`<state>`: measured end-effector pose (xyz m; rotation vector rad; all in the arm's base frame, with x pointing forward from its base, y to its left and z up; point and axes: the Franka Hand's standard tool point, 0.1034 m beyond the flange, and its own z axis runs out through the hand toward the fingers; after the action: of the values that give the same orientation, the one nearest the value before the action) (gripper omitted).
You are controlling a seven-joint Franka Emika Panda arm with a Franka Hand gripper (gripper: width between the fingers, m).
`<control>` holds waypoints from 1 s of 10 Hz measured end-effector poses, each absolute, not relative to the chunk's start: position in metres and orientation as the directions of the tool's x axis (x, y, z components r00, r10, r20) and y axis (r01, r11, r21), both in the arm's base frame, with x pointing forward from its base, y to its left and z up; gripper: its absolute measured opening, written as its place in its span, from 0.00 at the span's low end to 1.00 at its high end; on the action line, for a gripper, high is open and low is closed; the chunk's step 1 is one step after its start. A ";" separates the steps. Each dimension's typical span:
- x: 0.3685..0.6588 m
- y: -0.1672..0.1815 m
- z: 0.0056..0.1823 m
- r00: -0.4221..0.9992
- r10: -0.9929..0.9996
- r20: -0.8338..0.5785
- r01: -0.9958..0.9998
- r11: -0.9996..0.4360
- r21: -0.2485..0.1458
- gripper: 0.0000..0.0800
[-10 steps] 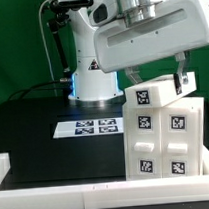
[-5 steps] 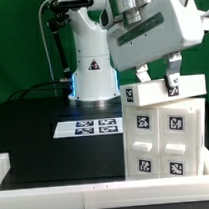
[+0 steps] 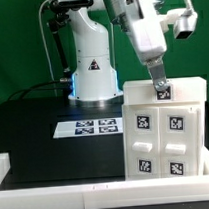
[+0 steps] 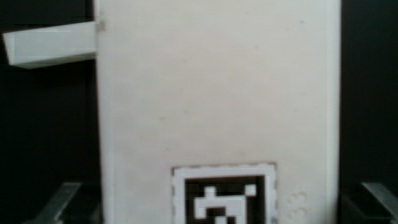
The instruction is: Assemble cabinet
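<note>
The cabinet (image 3: 164,134) is a large white box with several tags on its panelled front. It stands upright at the exterior view's right, on the black table. My gripper (image 3: 160,87) points down onto the cabinet's top edge, next to a tag there. In the wrist view the gripper (image 4: 217,205) straddles a long white face of the cabinet (image 4: 214,90) that bears one tag. A grey finger (image 4: 64,203) shows on each side, with a narrow dark gap between it and the white face. The jaws stand open.
The marker board (image 3: 94,125) lies flat on the table beside the cabinet. The arm's white base (image 3: 90,63) stands behind it. A white rail (image 3: 57,185) runs along the table's front and left edge. A short white piece (image 4: 48,45) juts out beside the cabinet in the wrist view.
The hand has turned and swung toward the exterior view's left, coming down over the cabinet's top. The white top piece that lay tilted now sits level with the cabinet.
</note>
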<state>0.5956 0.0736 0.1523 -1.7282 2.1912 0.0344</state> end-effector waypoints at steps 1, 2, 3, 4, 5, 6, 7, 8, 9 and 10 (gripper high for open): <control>0.595 0.074 0.152 -0.285 -0.908 -0.306 -0.926 0.343 -0.158 0.70; 0.595 0.073 0.152 -0.357 -0.879 -0.317 -0.902 0.413 -0.129 0.70; 0.596 0.072 0.152 -0.376 -0.869 -0.321 -0.894 0.432 -0.123 0.70; 0.596 0.072 0.152 -0.388 -0.863 -0.323 -0.889 0.443 -0.117 0.70; 0.597 0.072 0.153 -0.399 -0.857 -0.327 -0.882 0.456 -0.118 0.70; 0.597 0.072 0.153 -0.378 -0.867 -0.325 -0.891 0.436 -0.125 0.70; 0.598 0.072 0.158 -0.359 -0.873 -0.330 -0.897 0.421 -0.137 0.92; 0.597 0.072 0.163 -0.350 -0.874 -0.338 -0.897 0.416 -0.147 0.97; 0.597 0.074 0.169 -0.351 -0.869 -0.348 -0.894 0.422 -0.152 0.99; 0.599 0.075 0.175 -0.349 -0.867 -0.355 -0.892 0.424 -0.159 0.99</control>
<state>0.5985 0.0751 0.1747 -1.5011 2.2990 0.0876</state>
